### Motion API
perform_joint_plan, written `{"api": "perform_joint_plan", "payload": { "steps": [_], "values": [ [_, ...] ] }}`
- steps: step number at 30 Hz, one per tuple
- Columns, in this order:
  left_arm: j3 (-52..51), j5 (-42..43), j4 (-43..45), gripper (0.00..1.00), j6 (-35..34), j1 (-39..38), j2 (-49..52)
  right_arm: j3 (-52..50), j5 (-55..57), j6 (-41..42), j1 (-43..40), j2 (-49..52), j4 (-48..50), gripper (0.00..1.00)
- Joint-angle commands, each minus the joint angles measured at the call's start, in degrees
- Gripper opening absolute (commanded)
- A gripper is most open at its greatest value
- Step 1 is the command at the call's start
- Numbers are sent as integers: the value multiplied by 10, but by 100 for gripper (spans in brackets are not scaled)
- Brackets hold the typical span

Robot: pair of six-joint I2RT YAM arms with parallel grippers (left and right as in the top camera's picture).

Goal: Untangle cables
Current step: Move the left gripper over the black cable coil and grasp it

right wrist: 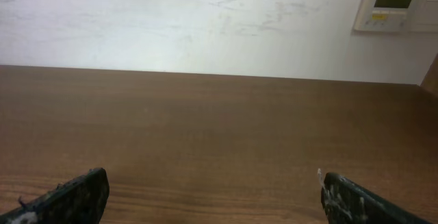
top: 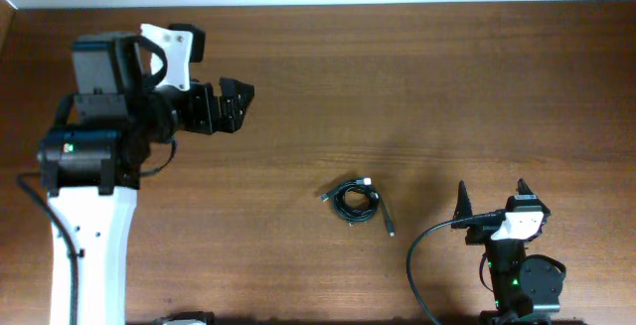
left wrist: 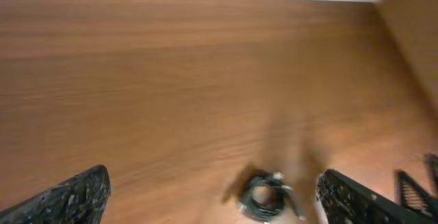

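Note:
The cables (top: pixel 358 204) lie as one small bundle of thin black cords on the wooden table, right of centre, with a silvery plug at its top and another plug end trailing to the lower right. The bundle also shows blurred at the bottom of the left wrist view (left wrist: pixel 268 196), between the fingertips and far ahead. My left gripper (top: pixel 234 104) is open and empty, high at the upper left, well away from the bundle. My right gripper (top: pixel 492 198) is open and empty at the lower right, to the right of the bundle.
The wooden table (top: pixel 417 86) spreads around the bundle. A thick black robot cable (top: pixel 417 255) curves by the right arm's base. A white wall with a control panel (right wrist: pixel 397 3) stands beyond the table's far edge.

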Motion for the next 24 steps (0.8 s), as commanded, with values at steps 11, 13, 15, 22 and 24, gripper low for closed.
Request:
{"api": "perform_joint_plan", "payload": {
  "steps": [11,13,15,22,24],
  "values": [
    [5,-4,-186,100,-60,-229,218,-3,5,4,-2,-4,-3,98],
    [-3,-46,-185,100,-105,-284,266,-3,5,4,-2,-4,-3,98],
    [-3,-54,-181,99,-106,-313,294,-3,5,4,-2,-4,-3,98],
    [-6,-133,-163,99,-183,-346,328,-3,5,4,-2,-4,-3,98],
    [-19,-134,-157,99,-186,-346,328,-3,5,4,-2,-4,-3,98]
  ]
}}
